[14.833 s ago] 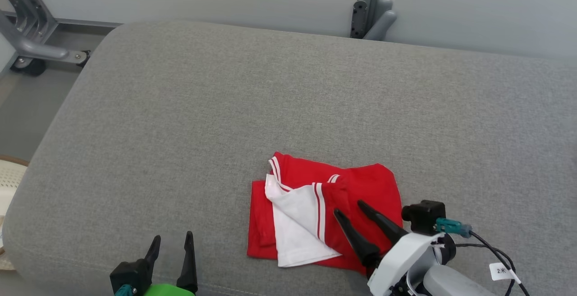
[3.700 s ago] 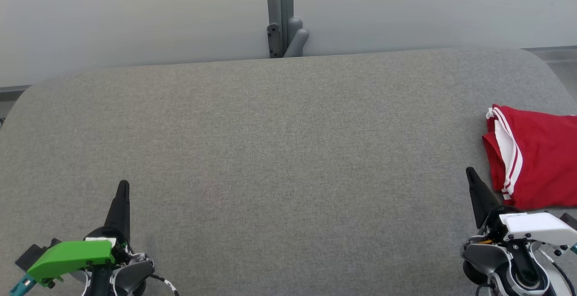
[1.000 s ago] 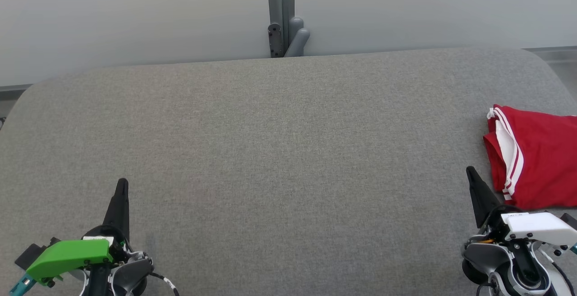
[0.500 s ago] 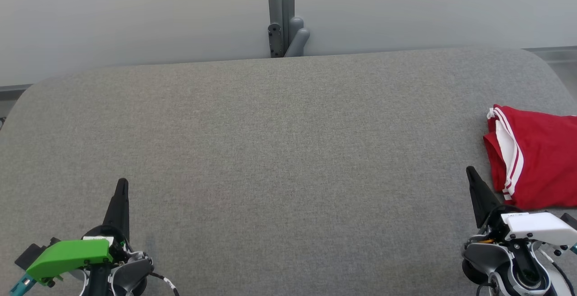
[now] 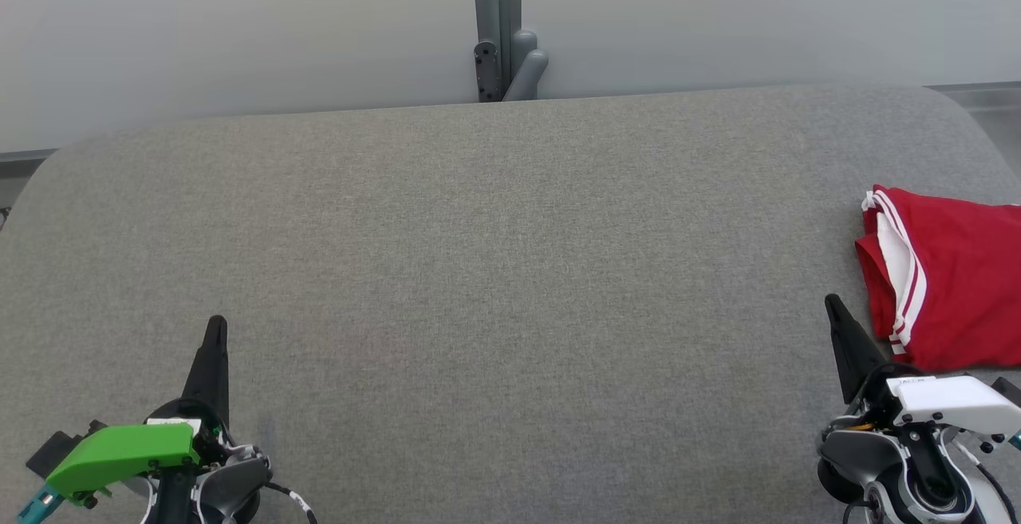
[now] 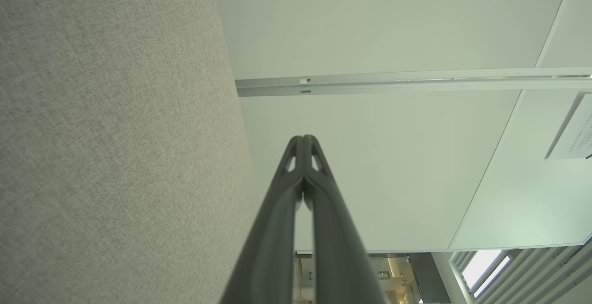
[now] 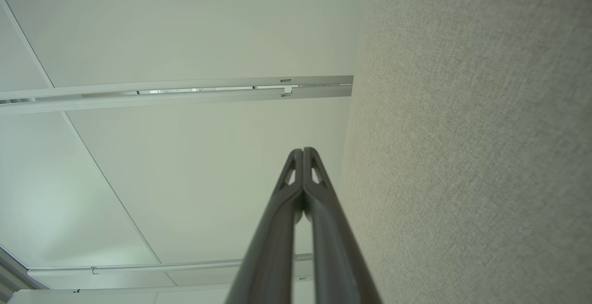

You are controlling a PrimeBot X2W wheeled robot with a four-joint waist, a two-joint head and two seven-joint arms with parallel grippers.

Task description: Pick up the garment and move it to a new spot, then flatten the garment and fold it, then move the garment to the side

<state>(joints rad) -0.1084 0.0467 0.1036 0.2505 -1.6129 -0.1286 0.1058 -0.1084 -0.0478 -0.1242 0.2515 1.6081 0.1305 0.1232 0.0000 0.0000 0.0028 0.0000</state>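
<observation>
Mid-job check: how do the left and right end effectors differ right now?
The left end effector carries a green cover; the right end effector carries a white cover. The right end effector sits just beside the folded red garment; the left end effector is far across the gray cushion from it. Both are shut, holding nothing.

Both arms parked low, nothing held.
Left end effector [image 5: 216,323] at lower left, right end effector [image 5: 832,301] at lower right; each has its fingers pressed together, pointing forward.
</observation>
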